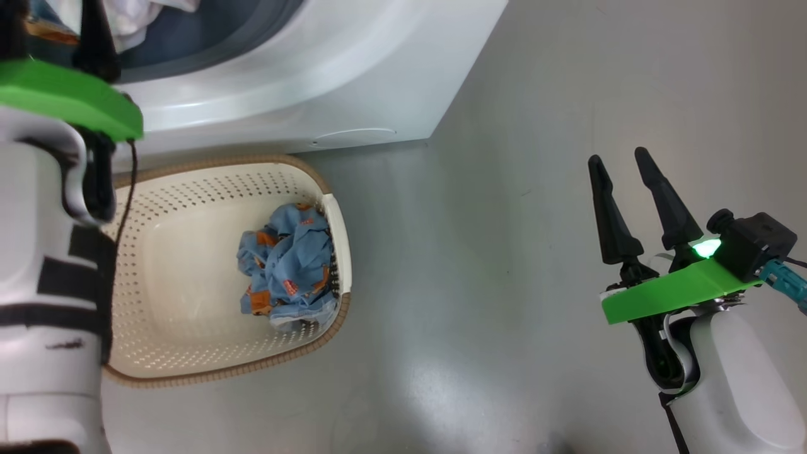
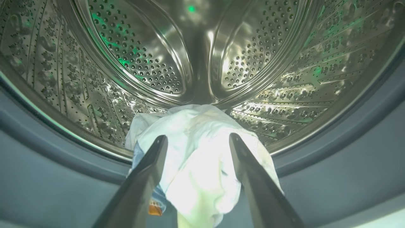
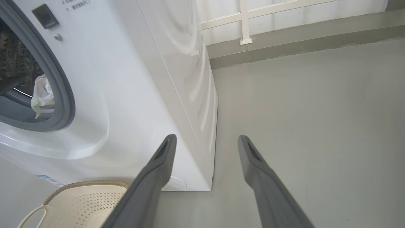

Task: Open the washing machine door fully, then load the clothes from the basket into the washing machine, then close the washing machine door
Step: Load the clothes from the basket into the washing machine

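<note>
**Loading clothes: white garment at drum lip, denim one in basket**

Washing machine (image 1: 302,75) fills the upper left of the head view, its mouth open. Steel drum (image 2: 202,47) takes the upper half of the left wrist view, blue-grey gasket (image 2: 47,177) across the bottom. Basket (image 1: 183,284) sits on the floor (image 1: 504,252) just below the machine, left of centre. Denim-blue garment with orange patches (image 1: 287,265) lies bunched against the basket's right wall. White garment (image 2: 196,152) hangs over the drum lip onto the gasket, bottom centre of the left wrist view, a blue edge showing under it.

Step judged: finish dropping the white garment, then fetch the denim one. Do it well by nudging the cloth deeper, since fabric on the gasket would likely catch in the door. Back straight out so nothing drags along.

Left gripper (image 2: 197,136) reaches into the machine mouth, fingers spread wide either side of the white cloth, released, not pinching. Right gripper (image 1: 618,155) hovers over bare floor at right, fingers up-frame, spread apart, empty.
</note>
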Tool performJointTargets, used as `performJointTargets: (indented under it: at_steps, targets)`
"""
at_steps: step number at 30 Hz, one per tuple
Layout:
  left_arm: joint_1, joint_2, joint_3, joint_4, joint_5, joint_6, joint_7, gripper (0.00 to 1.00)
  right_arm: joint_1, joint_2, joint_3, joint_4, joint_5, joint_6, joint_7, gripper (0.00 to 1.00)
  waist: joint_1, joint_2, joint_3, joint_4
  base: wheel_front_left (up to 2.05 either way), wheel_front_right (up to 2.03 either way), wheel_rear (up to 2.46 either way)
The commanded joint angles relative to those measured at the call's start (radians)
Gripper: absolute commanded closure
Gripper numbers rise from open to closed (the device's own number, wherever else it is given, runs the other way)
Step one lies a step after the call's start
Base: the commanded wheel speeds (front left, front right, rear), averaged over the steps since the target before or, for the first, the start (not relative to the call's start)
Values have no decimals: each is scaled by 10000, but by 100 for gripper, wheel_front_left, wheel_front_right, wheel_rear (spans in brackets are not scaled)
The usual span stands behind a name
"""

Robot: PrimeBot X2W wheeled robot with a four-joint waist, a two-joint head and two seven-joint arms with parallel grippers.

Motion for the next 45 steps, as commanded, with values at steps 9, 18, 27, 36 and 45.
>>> performJointTargets:
  at_steps: [9, 18, 27, 36, 45]
  targets:
    - [1445, 233, 363, -1250, 141, -24, -51, 0, 480, -143, 5, -319, -116, 16, -49, 0, 0, 0, -105, 257, 0, 0, 0]
    - [3577, -115, 1064, -2724, 593, -24, -51, 0, 687, -212, -187, -388, -146, 16, -49, 0, 0, 0, -233, 429, 0, 0, 0]
    - [5416, -451, 1590, -4193, 871, -24, -51, 0, 792, -263, -312, -437, -167, 16, -49, 0, 0, 0, -297, 527, 0, 0, 0]
    - [5715, -616, 1662, -4669, 1113, -25, -51, 0, 767, -298, -295, -391, -171, 16, -49, 0, 0, 0, -360, 545, 0, 0, 0]
    - [5549, -583, 1642, -4607, 1162, -25, -51, 0, 710, -256, -276, -393, -162, 16, -49, 0, 0, 0, -291, 508, 0, 0, 0]
